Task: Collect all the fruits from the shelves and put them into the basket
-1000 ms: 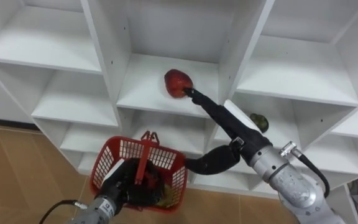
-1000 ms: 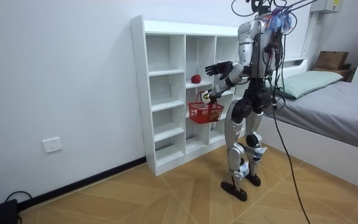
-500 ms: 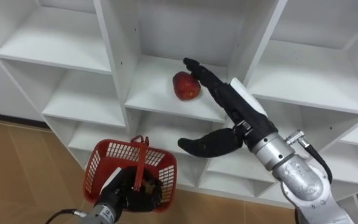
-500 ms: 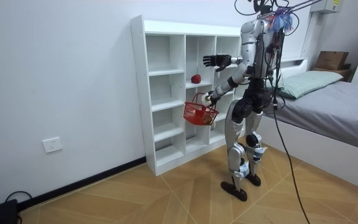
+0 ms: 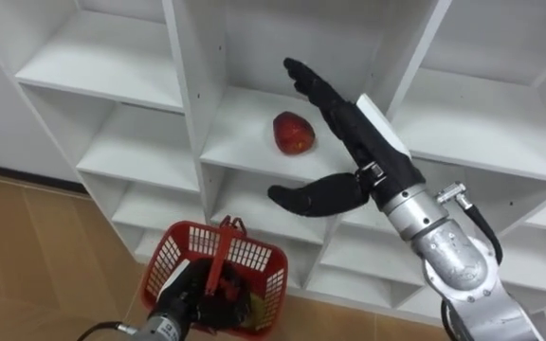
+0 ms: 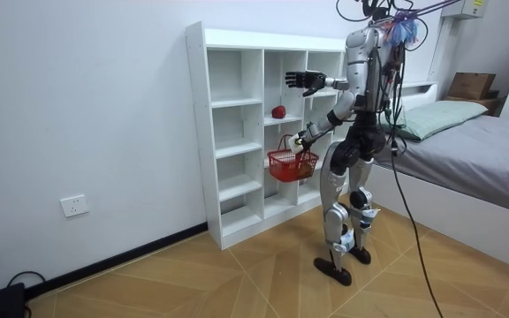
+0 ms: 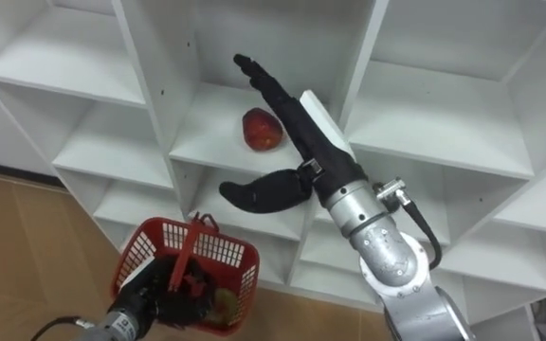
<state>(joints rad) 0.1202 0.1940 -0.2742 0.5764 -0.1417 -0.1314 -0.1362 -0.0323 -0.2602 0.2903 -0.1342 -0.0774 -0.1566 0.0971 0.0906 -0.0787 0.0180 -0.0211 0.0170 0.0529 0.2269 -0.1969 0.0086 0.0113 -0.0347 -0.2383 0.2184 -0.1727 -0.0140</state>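
A red apple (image 5: 293,133) (image 7: 263,129) (image 6: 277,112) lies on a middle shelf of the white closet (image 5: 183,104) (image 6: 228,132). My right hand (image 5: 349,142) (image 7: 297,123) is open in front of that shelf, fingers stretched above and to the right of the apple, thumb spread below it, not touching it. Low at the left, my left hand (image 5: 183,303) (image 7: 136,308) is shut on the handle of a red basket (image 5: 211,275) (image 7: 183,270) (image 6: 292,163) that holds some fruit. I stand close before the closet.
The other closet compartments around the apple hold nothing that I can see. The wooden floor (image 5: 27,237) lies below at the left. In the room view a bed (image 6: 475,150) stands behind me at the room view's right.
My right hand has risen from beside the apple and now reaches above and past it. The basket has swung down a little.
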